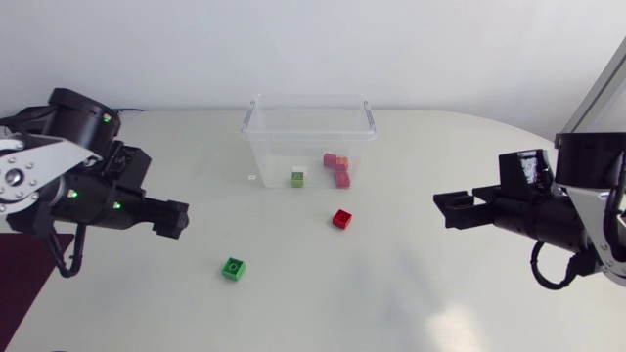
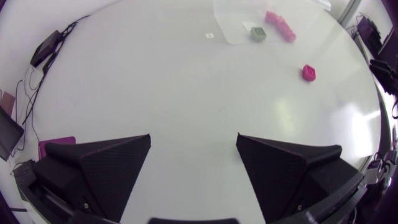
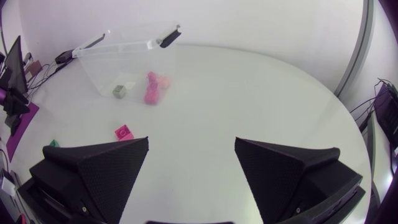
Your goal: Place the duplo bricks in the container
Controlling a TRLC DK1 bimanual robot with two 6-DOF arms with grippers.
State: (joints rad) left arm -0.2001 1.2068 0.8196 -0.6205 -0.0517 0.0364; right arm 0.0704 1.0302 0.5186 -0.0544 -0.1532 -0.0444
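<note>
Wide-open left gripper [image 2: 193, 146] and right gripper [image 3: 191, 146], both holding nothing. Seen whole only from above: green brick [image 1: 233, 268], alone on table [image 1: 421, 303]. Red brick [image 1: 341, 219] slightly askew, just before clear container [image 1: 256, 147]; inside, pink bricks [image 1: 337, 169] in slanting row, beside pale green brick [image 1: 297, 178].

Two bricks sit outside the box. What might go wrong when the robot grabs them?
The green brick is small beside the broad open fingers of the left gripper, so it may get nudged away rather than pinched. The red brick lies near the clear container; the right gripper might bump its wall while reaching. The walls are tall, so a brick let go too low may hit the rim.
</note>
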